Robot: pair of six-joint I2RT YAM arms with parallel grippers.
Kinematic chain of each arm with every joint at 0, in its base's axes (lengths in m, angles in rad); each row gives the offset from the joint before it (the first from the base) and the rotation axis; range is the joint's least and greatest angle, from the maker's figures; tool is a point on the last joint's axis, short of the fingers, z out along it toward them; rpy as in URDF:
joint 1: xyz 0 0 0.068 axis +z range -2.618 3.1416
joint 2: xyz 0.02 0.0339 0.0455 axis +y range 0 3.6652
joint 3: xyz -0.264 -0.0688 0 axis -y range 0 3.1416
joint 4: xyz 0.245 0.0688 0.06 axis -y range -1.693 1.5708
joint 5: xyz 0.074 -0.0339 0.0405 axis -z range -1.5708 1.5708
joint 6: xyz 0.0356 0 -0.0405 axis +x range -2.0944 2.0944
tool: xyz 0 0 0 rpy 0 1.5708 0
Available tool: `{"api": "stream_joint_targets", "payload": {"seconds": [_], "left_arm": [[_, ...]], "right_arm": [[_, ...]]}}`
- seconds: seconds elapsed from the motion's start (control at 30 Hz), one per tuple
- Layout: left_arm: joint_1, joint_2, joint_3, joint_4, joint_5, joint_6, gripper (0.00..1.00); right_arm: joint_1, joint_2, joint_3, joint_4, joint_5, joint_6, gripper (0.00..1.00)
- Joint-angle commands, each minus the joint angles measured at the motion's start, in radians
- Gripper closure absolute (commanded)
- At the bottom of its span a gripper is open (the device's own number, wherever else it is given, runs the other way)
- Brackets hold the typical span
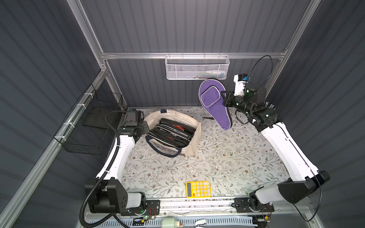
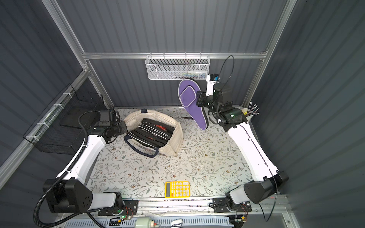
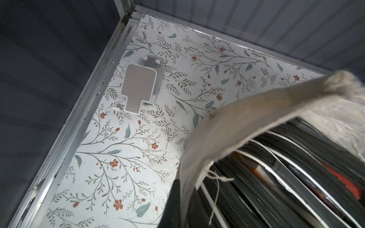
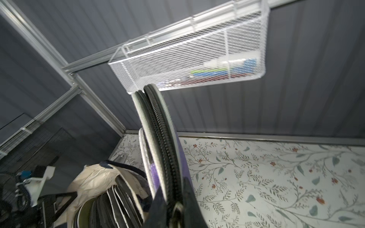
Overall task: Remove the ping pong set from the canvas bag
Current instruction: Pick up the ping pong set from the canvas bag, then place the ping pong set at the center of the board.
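Canvas bag (image 1: 192, 142) sits at ten o'clock on the table (image 1: 227, 158), its rim pinched shut in the left claw (image 1: 146, 127). Purple case (image 1: 214, 102) hangs clear at one o'clock, long axis twelve-to-five, clamped by the right claw (image 1: 223, 98).

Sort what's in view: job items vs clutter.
Job: canvas bag, rim gripped by left hand; purple paddle case, out of the bag, in right hand; black cases inside the bag.
Clutter: yellow calculator, white mesh basket, black wire basket, pen cup.
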Motion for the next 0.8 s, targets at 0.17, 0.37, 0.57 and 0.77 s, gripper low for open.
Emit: {"api": "stream_joint_targets", "payload": {"seconds": [0.17, 0.37, 0.57, 0.77], "left_arm": [[0.012, -0.023, 0.135, -0.108, -0.107, -0.007, 1.0], [0.012, -0.032, 0.134, -0.125, -0.119, -0.004, 1.0], [0.014, -0.046, 0.124, -0.133, -0.127, 0.003, 1.0], [0.015, -0.044, 0.116, -0.13, -0.112, -0.001, 1.0]], "right_arm": [[-0.128, 0.117, -0.129, 0.267, -0.179, 0.214, 1.0], [-0.167, 0.289, -0.119, 0.401, -0.269, 0.354, 1.0], [-0.176, 0.445, -0.126, 0.561, -0.322, 0.473, 1.0], [-0.175, 0.559, -0.141, 0.635, -0.294, 0.538, 1.0]]}}
